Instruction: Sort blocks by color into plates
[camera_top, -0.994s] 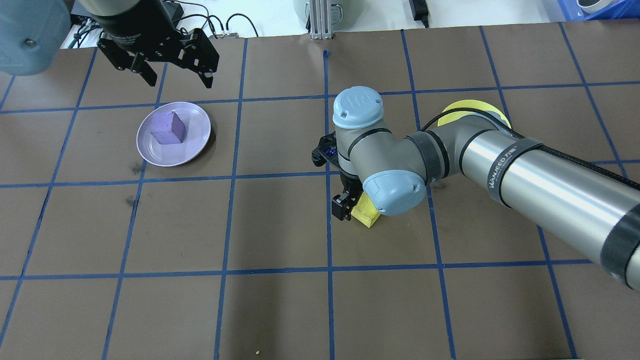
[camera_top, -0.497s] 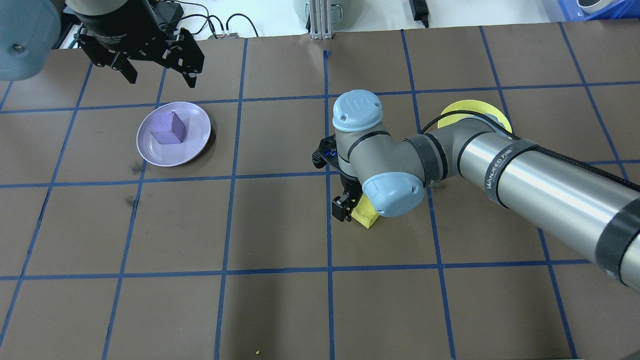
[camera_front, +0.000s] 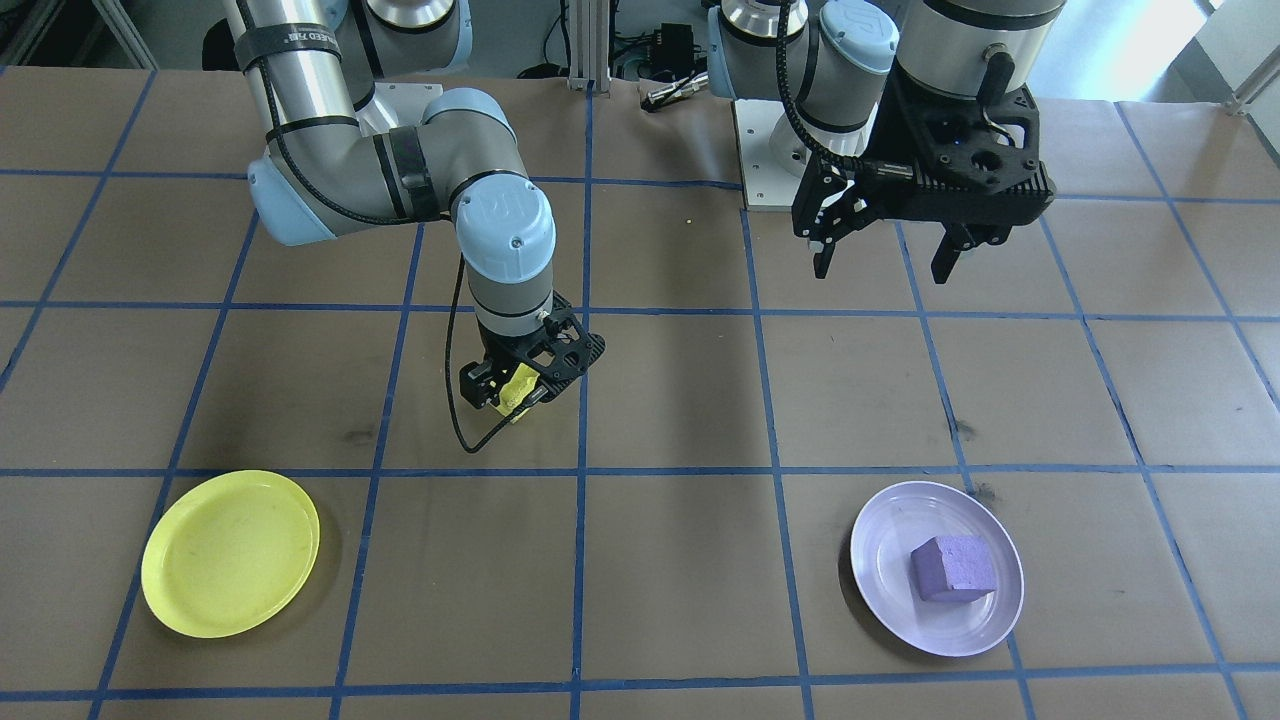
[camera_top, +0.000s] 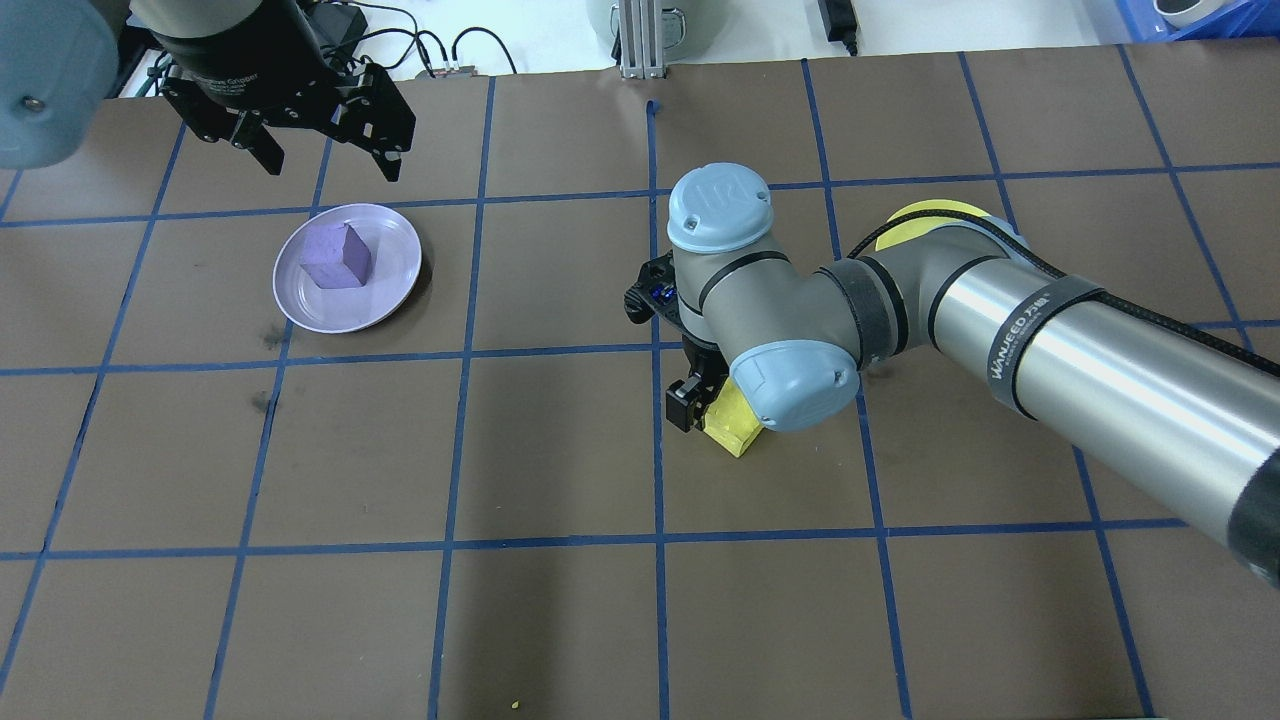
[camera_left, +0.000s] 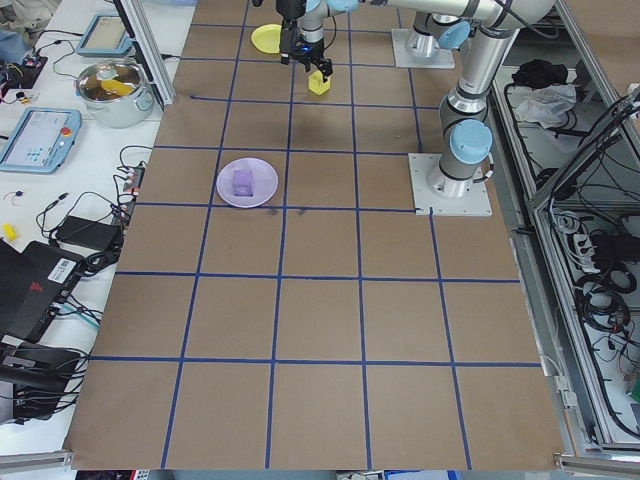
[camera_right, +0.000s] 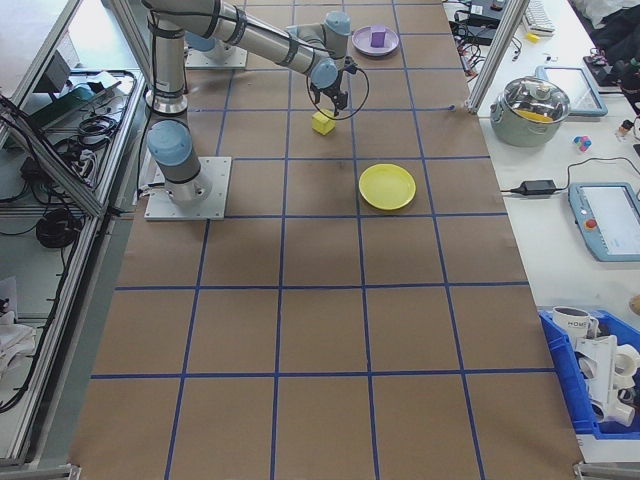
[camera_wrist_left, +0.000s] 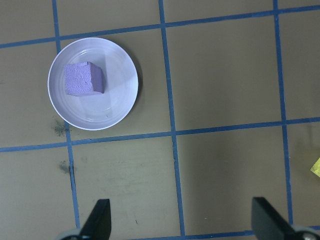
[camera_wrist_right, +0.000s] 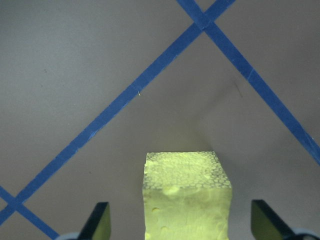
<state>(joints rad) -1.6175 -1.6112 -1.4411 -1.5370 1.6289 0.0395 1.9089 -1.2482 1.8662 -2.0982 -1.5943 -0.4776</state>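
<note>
The yellow block (camera_top: 737, 430) sits on the brown table near its middle. My right gripper (camera_front: 512, 390) is just above it and open; the right wrist view shows both fingers standing well clear of the block's (camera_wrist_right: 186, 197) sides. The yellow plate (camera_front: 230, 553) lies bare, partly hidden under my right arm in the overhead view. The purple block (camera_front: 952, 568) rests in the lavender plate (camera_front: 880, 540). My left gripper (camera_top: 330, 168) hangs open and high, just beyond that plate (camera_top: 395, 260), holding nothing.
Blue tape lines grid the brown table. Cables (camera_top: 420, 40) lie past the far edge. A steel pot (camera_left: 115, 85) and tablets sit on the side bench. The arms' base plates (camera_front: 770, 150) stand at the robot's side.
My left gripper has drifted left and a little away from the lavender plate. My right wrist shifted slightly while the yellow block stayed where it was.
</note>
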